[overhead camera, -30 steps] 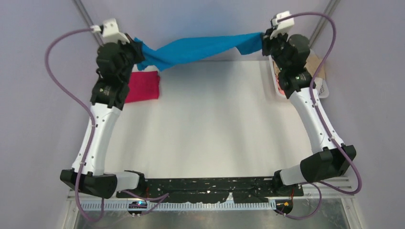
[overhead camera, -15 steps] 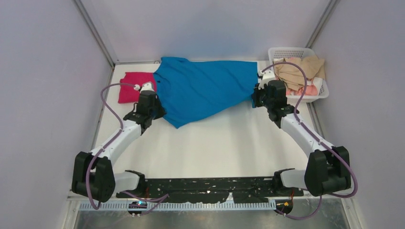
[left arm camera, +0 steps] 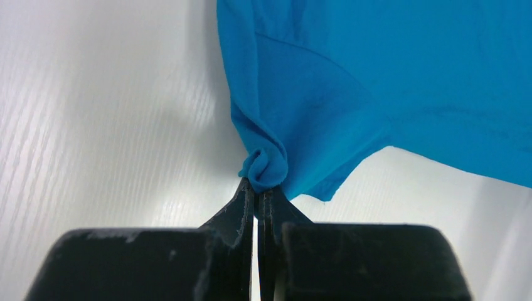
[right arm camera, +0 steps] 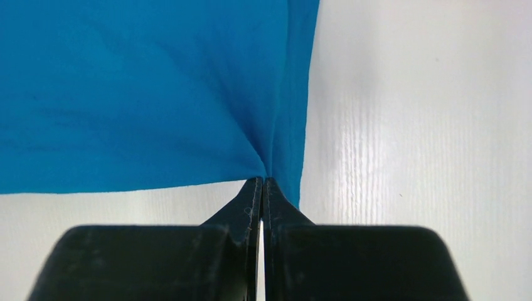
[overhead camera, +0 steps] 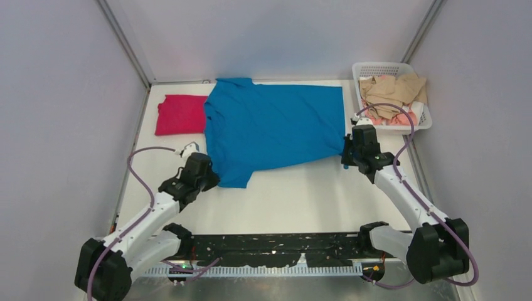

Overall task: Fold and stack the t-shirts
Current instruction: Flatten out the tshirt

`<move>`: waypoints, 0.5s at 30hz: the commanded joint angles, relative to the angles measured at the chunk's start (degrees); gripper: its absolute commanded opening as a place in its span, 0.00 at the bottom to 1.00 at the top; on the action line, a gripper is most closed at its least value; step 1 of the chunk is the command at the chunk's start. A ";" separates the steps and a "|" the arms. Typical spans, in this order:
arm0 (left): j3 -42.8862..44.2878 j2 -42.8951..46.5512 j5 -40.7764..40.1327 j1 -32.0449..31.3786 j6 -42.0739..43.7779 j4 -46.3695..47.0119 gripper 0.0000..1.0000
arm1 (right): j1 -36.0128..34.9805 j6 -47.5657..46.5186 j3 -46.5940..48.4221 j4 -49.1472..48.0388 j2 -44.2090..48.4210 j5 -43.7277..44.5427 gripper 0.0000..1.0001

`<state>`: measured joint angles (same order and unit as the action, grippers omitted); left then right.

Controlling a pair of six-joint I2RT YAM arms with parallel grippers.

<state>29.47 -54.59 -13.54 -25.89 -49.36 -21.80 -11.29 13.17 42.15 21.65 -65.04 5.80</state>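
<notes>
Far left: folded magenta-red cotton t-shirt [overhead camera: 180, 115], done. Beside it, bright blue short-sleeved cotton t-shirt [overhead camera: 276, 125] lies spread flat, unfolded. My left gripper [left arm camera: 258, 188] is clamped on its near sleeve, my right gripper [right arm camera: 263, 183] on its near hem corner. Folding and stacking remain.

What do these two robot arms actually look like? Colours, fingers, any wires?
They match. The left arm and right arm have smooth white shells between chunky black joints. A purple cable loops loosely along each one. The left gripper and right gripper are black, with two flat fingers tapering to thin tips from a blocky body. I can't make out any markings.
</notes>
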 commanded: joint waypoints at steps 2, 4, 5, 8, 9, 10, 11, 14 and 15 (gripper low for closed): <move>-1.87 7.80 -4.02 -2.75 -7.41 -9.60 0.00 | -0.32 3.18 -0.85 9.98 6.78 8.77 0.06; -2.62 10.43 -4.02 -3.25 -8.82 -12.31 0.00 | -0.31 4.66 -1.87 11.46 8.56 8.19 0.06; -3.13 11.80 -3.51 -3.47 -9.17 -12.90 0.00 | -0.31 5.06 -2.50 11.94 9.11 6.70 0.06; -5.24 15.46 -2.00 -4.55 -11.51 -14.82 0.00 | -0.35 8.12 -2.67 14.23 10.94 4.95 0.06; -5.87 16.38 -1.94 -4.95 -12.65 -15.80 0.00 | -0.36 8.77 -2.68 15.82 11.46 4.49 0.06; -6.63 17.16 -2.09 -5.34 -13.59 -16.79 0.00 | -0.38 10.07 -2.77 16.60 11.70 4.40 0.06; -7.56 17.94 -2.14 -5.69 -14.29 -17.26 0.00 | -0.40 10.54 -3.26 17.60 12.22 4.26 0.06; -10.16 19.80 -0.53 -6.29 -16.53 -17.52 0.00 | -0.38 12.03 -4.44 18.69 13.08 5.27 0.06; -10.74 20.06 -0.18 -6.55 -16.95 -17.46 0.01 | -0.39 12.44 -4.77 18.96 13.11 5.40 0.06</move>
<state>20.99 -36.23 -14.74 -31.57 -62.06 -36.27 -11.53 21.82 38.37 37.52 -53.58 9.93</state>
